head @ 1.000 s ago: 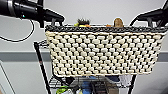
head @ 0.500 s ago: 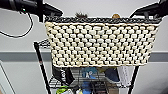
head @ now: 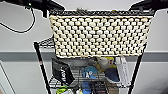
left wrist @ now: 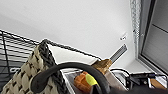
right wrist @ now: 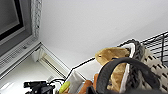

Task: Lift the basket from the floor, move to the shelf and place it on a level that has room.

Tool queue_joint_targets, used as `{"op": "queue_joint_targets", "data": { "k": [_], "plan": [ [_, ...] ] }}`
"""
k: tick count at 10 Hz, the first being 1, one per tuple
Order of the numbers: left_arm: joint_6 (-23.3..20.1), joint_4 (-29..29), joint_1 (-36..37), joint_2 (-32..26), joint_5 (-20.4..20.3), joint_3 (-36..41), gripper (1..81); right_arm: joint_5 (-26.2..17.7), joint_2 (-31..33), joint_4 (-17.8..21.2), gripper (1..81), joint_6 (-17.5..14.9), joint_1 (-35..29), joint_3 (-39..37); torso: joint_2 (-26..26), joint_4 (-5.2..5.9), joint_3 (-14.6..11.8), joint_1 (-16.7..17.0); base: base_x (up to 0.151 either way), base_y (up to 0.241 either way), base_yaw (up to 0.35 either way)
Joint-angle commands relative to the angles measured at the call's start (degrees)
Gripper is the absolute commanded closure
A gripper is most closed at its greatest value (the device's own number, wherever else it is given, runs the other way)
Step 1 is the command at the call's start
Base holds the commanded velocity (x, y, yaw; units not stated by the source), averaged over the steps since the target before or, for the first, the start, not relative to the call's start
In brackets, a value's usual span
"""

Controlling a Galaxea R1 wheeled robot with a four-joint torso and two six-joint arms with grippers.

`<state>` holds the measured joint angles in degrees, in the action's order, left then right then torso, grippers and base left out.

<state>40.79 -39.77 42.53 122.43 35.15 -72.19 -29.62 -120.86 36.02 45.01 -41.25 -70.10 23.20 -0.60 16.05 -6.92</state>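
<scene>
Cream-white chunky-woven basket with dark rim (head: 100, 35) hangs high between both arms, over the black wire rack (head: 41, 63), toys at 6 o'clock below. Finger state: both nearly closed on the rim. Risk: base snags a post tip, tilts, spills. Wrist views reveal the orange and tan contents (left wrist: 81, 81).
</scene>
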Motion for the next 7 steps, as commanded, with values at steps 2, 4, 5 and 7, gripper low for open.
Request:
{"op": "queue_joint_targets", "data": {
  "k": [2, 4, 5, 7],
  "plan": [
    [-1.0, 2.1, 8.0, 6.5, -1.7, -8.2, 81.1, 1.8, -3.9, -0.8, 81.1, -0.8, -8.7, -8.4, 0.0, 0.0, 0.0, 0.0, 0.0, 0.0, 0.0],
    [-1.0, 3.7, 7.8, 8.7, -0.3, -11.4, 81.1, 1.8, -5.2, -0.7, 81.1, -2.6, -8.1, -10.7, 0.0, 0.0, 0.0, 0.0, 0.0, 0.0, 0.0],
    [-1.0, 4.8, 7.8, 9.7, 0.1, -13.1, 81.1, 1.8, -6.5, -0.7, 81.1, -3.5, -7.2, -12.0, 0.0, 0.0, 0.0, 0.0, 0.0, 0.0, 0.0],
    [-1.0, 6.7, 6.4, 11.6, 0.8, -16.3, 81.1, 1.8, -9.2, -0.8, 81.1, -5.7, -5.2, -15.8, 0.0, 0.0, 0.0, 0.0, 0.0, 0.0, 0.0]
  ]
}}
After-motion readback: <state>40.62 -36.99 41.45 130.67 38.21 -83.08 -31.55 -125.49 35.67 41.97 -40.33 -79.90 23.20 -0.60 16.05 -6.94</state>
